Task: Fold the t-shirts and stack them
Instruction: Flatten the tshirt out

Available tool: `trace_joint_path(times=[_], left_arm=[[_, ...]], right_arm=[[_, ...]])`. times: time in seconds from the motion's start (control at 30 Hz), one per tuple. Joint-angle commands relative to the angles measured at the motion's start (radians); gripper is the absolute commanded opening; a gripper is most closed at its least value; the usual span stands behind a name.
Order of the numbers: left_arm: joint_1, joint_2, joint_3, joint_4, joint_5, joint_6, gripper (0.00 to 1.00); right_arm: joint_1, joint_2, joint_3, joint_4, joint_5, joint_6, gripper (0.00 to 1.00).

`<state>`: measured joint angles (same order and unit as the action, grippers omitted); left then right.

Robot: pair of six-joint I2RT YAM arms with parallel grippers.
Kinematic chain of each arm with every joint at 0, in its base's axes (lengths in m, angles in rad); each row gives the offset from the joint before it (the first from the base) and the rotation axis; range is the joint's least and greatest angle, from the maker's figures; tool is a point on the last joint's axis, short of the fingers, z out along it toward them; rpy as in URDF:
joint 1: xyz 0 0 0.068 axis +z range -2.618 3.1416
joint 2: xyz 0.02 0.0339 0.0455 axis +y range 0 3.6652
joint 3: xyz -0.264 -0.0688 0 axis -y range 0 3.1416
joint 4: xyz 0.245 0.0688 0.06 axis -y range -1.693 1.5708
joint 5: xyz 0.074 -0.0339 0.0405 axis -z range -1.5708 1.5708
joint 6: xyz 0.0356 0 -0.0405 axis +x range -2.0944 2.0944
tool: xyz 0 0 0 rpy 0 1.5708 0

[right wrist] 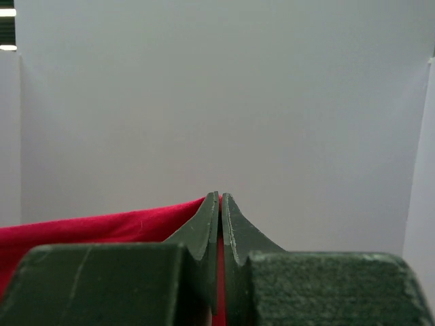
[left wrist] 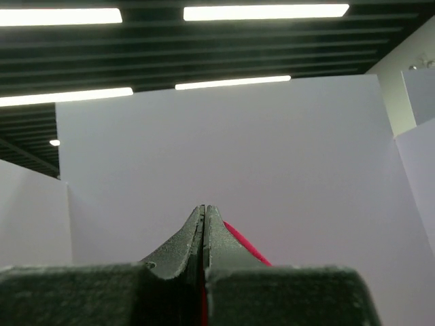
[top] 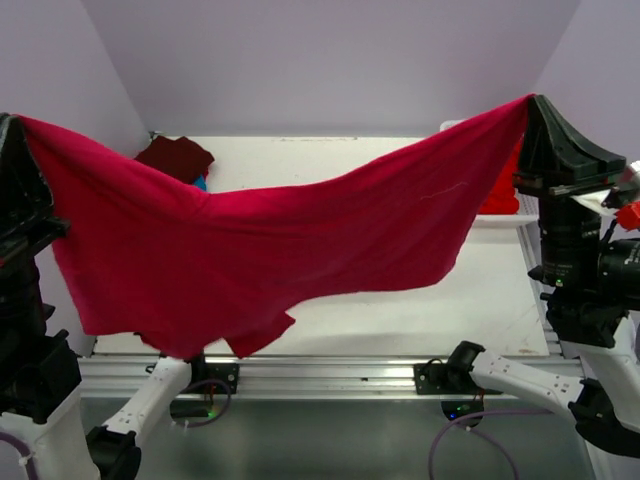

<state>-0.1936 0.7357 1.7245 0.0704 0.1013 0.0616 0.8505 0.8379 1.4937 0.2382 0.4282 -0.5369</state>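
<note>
A crimson-pink t-shirt (top: 260,250) hangs stretched in the air between both grippers, sagging in the middle, its lower edge near the table's front. My left gripper (top: 12,122) is shut on its left corner, held high; a strip of the cloth (left wrist: 246,246) shows beside the shut fingers (left wrist: 216,238) in the left wrist view. My right gripper (top: 532,100) is shut on its right corner; the cloth (right wrist: 102,227) shows left of the shut fingers (right wrist: 231,224). A dark maroon t-shirt (top: 175,157) lies on a teal blue one (top: 200,183) at the table's back left.
A white basket (top: 505,218) at the back right holds bright red cloth (top: 500,190), mostly hidden behind the hanging shirt and right arm. The white table (top: 400,315) has a metal rail (top: 330,375) along its front edge. Lilac walls stand around it.
</note>
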Motion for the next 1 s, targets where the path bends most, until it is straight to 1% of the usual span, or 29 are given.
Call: trace_joint_path(times=[0.0, 0.13, 0.23, 0.3, 0.37, 0.4, 0.5, 0.6, 0.67, 0.7, 0.73, 0.8, 0.83, 0.93, 0.97], left_arm=[[0.046, 0.019, -0.022, 0.0, 0.089, -0.101, 0.0], [0.124, 0.007, -0.052, 0.011, 0.127, -0.158, 0.0], [0.166, -0.009, -0.103, 0.011, 0.132, -0.187, 0.0], [0.192, -0.027, -0.14, 0.005, 0.127, -0.207, 0.0], [0.192, -0.05, -0.203, -0.009, 0.124, -0.221, 0.0], [0.218, -0.059, -0.257, -0.02, 0.114, -0.23, 0.0], [0.221, -0.1, -0.368, -0.027, 0.092, -0.235, 0.0], [0.221, -0.119, -0.562, -0.023, 0.061, -0.23, 0.0], [0.221, -0.107, -0.635, -0.006, 0.046, -0.233, 0.0], [0.223, -0.098, -0.698, 0.023, 0.031, -0.236, 0.0], [0.221, -0.067, -0.723, 0.034, 0.02, -0.24, 0.0], [0.22, -0.032, -0.781, 0.081, 0.002, -0.249, 0.0], [0.22, 0.009, -0.793, 0.097, -0.005, -0.252, 0.0], [0.22, 0.066, -0.83, 0.152, -0.015, -0.259, 0.0], [0.22, 0.103, -0.838, 0.185, -0.021, -0.261, 0.0]], right_arm=[[0.004, -0.025, -0.058, 0.03, -0.042, -0.002, 0.0], [0.002, -0.04, -0.081, 0.032, -0.004, 0.011, 0.0], [0.002, -0.045, -0.116, 0.023, 0.079, 0.012, 0.0], [0.002, -0.037, -0.156, 0.013, 0.185, 0.022, 0.0], [0.002, -0.028, -0.193, -0.016, 0.26, 0.043, 0.0], [0.001, -0.019, -0.208, -0.042, 0.312, 0.057, 0.0], [0.002, -0.003, -0.272, -0.062, 0.418, 0.101, 0.0], [0.002, 0.036, -0.335, -0.059, 0.49, 0.121, 0.0], [0.001, 0.096, -0.372, -0.008, 0.541, 0.103, 0.0], [0.001, 0.122, -0.378, 0.01, 0.564, 0.098, 0.0], [-0.007, 0.18, -0.382, 0.033, 0.599, 0.092, 0.0], [-0.022, 0.242, -0.371, 0.046, 0.622, 0.107, 0.0], [-0.054, 0.312, -0.346, 0.029, 0.642, 0.147, 0.0], [-0.129, 0.403, -0.296, -0.035, 0.632, 0.257, 0.0], [-0.151, 0.461, -0.285, -0.046, 0.63, 0.281, 0.0]])
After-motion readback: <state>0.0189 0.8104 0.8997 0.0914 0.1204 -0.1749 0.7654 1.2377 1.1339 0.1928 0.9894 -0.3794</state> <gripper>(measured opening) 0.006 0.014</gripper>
